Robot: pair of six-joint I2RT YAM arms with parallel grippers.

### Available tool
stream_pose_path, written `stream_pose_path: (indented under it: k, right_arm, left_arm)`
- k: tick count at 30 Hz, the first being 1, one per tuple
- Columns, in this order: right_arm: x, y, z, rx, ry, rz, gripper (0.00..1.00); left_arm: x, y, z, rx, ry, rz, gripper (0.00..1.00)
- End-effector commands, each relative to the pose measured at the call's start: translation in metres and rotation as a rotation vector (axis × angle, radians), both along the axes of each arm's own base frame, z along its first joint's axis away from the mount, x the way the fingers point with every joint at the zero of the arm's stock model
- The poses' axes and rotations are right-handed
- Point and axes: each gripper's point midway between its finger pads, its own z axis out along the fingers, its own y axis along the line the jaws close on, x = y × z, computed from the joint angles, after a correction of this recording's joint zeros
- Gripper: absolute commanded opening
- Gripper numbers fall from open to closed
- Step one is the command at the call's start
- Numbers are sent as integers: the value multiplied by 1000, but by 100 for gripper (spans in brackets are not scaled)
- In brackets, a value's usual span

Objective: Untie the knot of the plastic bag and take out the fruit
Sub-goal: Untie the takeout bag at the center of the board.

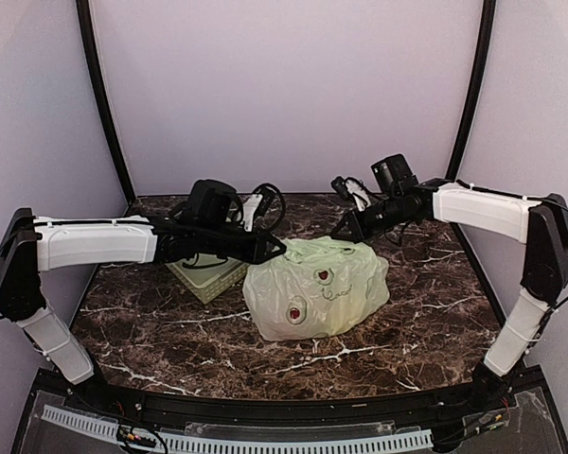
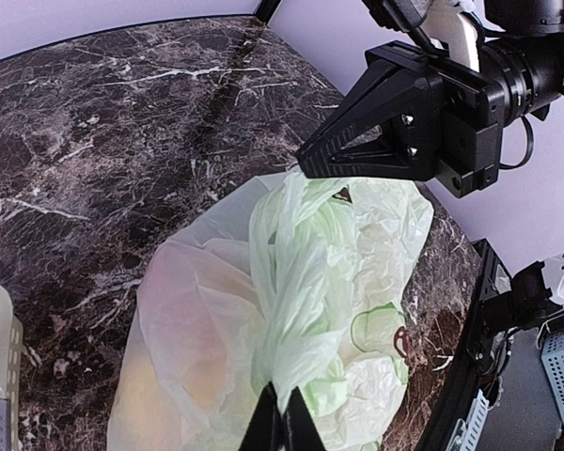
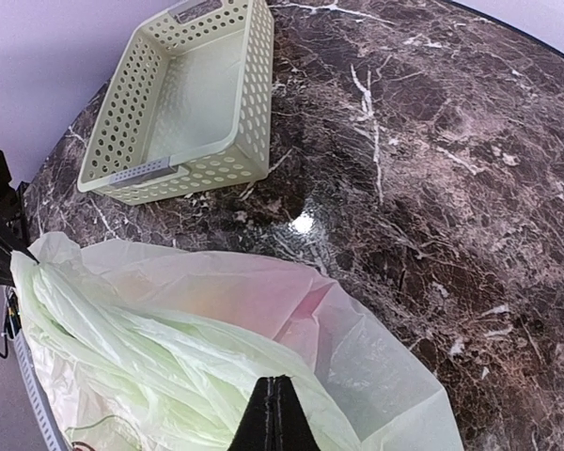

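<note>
The plastic bag (image 1: 317,284) lies bulging on the marble table, pale green with red marks. My left gripper (image 2: 284,423) is shut on a twisted strip of the bag's handle (image 2: 296,282) at its top left. My right gripper (image 3: 274,406) is shut at the bag's top right edge, where pleated film (image 3: 169,348) runs up to its closed tips. The grippers sit apart over the bag's top in the top view, left gripper (image 1: 282,251) and right gripper (image 1: 340,235). The fruit shows only as faint orange-pink shapes (image 2: 183,348) through the film. I cannot make out the knot itself.
A rigid pale green perforated basket (image 3: 132,174) stands empty beyond the bag, partly under my left arm in the top view, basket (image 1: 206,279). Dark marble table (image 1: 170,340) spreads around the bag. Walls close in the back and both sides.
</note>
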Motion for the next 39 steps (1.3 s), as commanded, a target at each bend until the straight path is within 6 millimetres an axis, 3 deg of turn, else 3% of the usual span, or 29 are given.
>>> stream_pose_path:
  k: [1, 7, 10, 14, 15, 22, 26, 29, 35, 39]
  right_arm:
    - [12, -14, 22, -9, -96, -111, 0]
    - [34, -55, 37, -20, -117, -313, 0]
    - [34, -64, 39, 8, -112, -323, 0]
    - [13, -43, 53, 108, -118, -153, 0]
    - [6, -37, 57, 133, -118, -106, 4]
    - [-20, -4, 70, 161, -170, 93, 51]
    - [-15, 5, 61, 136, -156, 127, 70]
    - [-10, 11, 54, 122, -154, 150, 78]
    - [-10, 23, 46, 140, -147, 236, 84]
    - [-12, 27, 37, 146, -117, 271, 72]
  left_arm:
    - [7, 12, 29, -25, -46, 57, 1]
    - [11, 28, 34, -62, -31, 99, 1]
    - [7, 29, 33, -71, -27, 84, 1]
    - [-1, 24, 34, -95, -26, 32, 1]
    - [-2, 22, 34, -99, -26, 16, 1]
    - [-8, 13, 38, -127, -30, -47, 1]
    - [-9, 11, 38, -130, -28, -61, 1]
    - [-10, 11, 37, -128, -24, -64, 1]
    - [-11, 12, 36, -125, -20, -69, 1]
    - [-11, 11, 36, -123, -20, -70, 1]
